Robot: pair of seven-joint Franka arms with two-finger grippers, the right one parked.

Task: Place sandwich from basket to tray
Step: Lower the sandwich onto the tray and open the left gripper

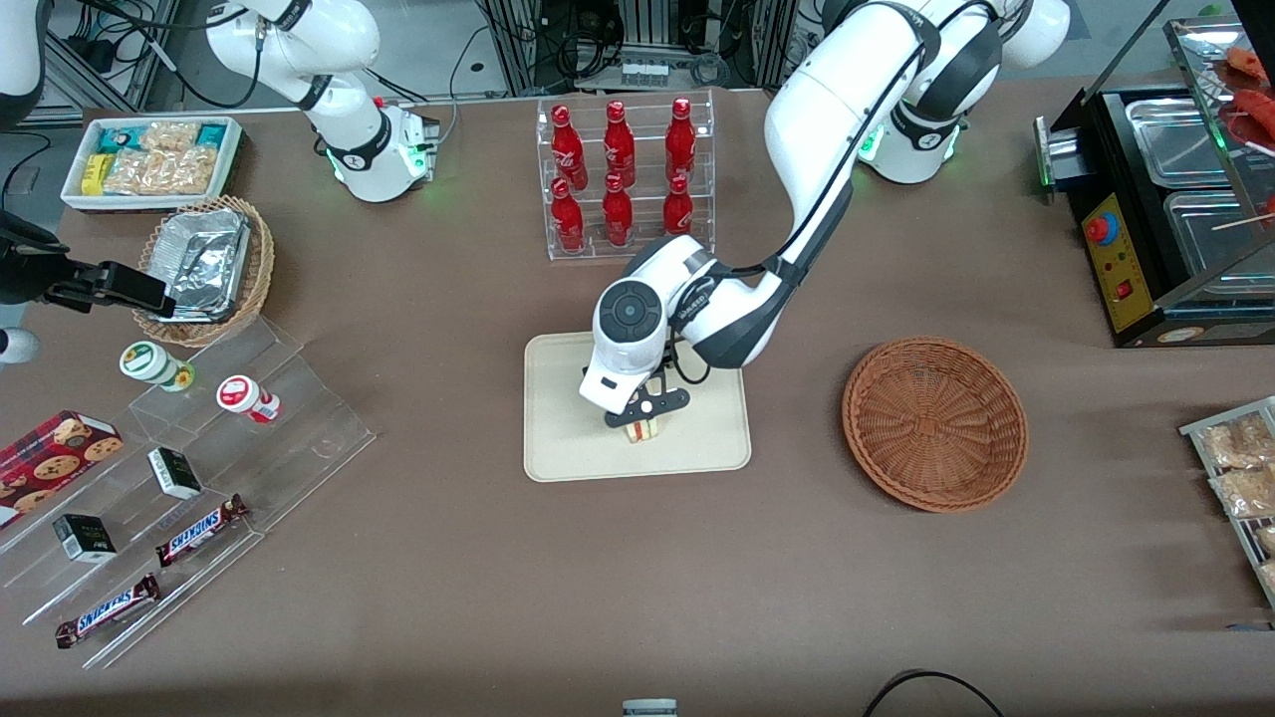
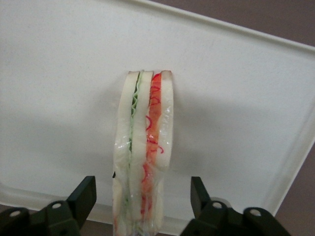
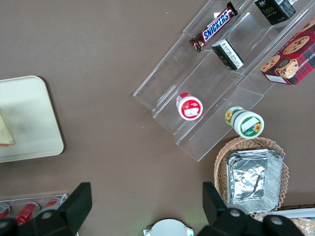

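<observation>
The tool (image 1: pixel 645 410) hangs over the middle of the tray (image 1: pixel 568 450), its fingers (image 2: pixel 82 195) spread apart. In the wrist view the sandwich (image 2: pixel 143 152) stands on edge between the two fingers with a clear gap on each side, so neither finger touches it. The wedge rests on the tray surface, wrapped in clear film, its green layer on one face side and its red layer on the other.

Going across the front view: at the parked arm's end of the worktop (image 1: pixel 448 578) sits a stepped clear display stand (image 1: pixel 199 478) carrying Snickers bars (image 1: pixel 199 530), small dark boxes and two round cups. Farther from the camera than the stand is a tan wicker basket with foil trays (image 1: pixel 204 267). A wide strip of bare worktop lies between the stand and the tray.

The tray lies near the middle of the worktop. The sandwich (image 1: pixel 643 429) sits inside its rim, nearer the camera-side edge than the edge toward the rack of red bottles (image 1: pixel 623 179). Bare tray surface shows all round the wedge.

Toward the working arm's end, the reddish-brown basket (image 1: pixel 934 423) sits well apart from the tray, with open worktop between them and open worktop nearer the camera.
</observation>
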